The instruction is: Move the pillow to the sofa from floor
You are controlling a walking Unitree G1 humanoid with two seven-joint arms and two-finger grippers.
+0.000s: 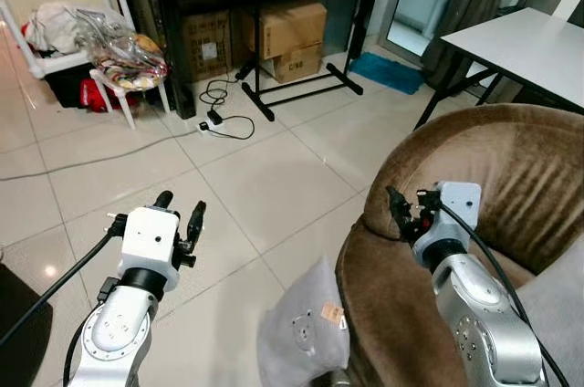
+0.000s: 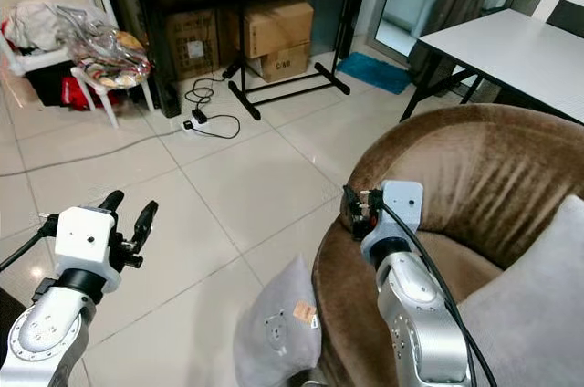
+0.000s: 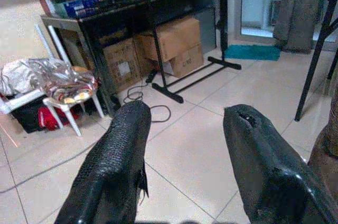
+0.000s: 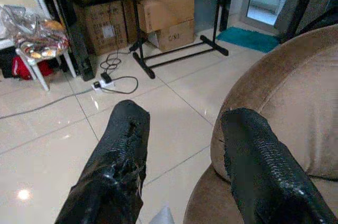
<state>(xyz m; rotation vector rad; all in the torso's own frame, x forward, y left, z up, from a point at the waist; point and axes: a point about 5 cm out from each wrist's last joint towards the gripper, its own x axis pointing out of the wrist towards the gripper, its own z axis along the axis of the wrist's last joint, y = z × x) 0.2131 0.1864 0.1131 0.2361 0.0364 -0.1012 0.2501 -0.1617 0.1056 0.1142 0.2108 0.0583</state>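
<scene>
in the left eye view the grey pillow [image 1: 306,332] stands on the tiled floor [image 1: 265,177], leaning against the front of the brown sofa [image 1: 511,186], low between the two arms; the left gripper [image 1: 180,214] hangs over bare tiles with its fingers apart and empty, and the right gripper [image 1: 406,209] sits above the sofa's rounded arm. in the right eye view a second grey cushion [image 2: 538,305] already lies on the seat. the left wrist view shows that pincer wide, looking across the tiles to cardboard boxes [image 3: 169,42]. the right wrist view shows its pincer wide too, empty, over the sofa edge. the pillow looks light, soft and likely to sag, so pinching a top corner or squeezing both sides seems safest.
</scene>
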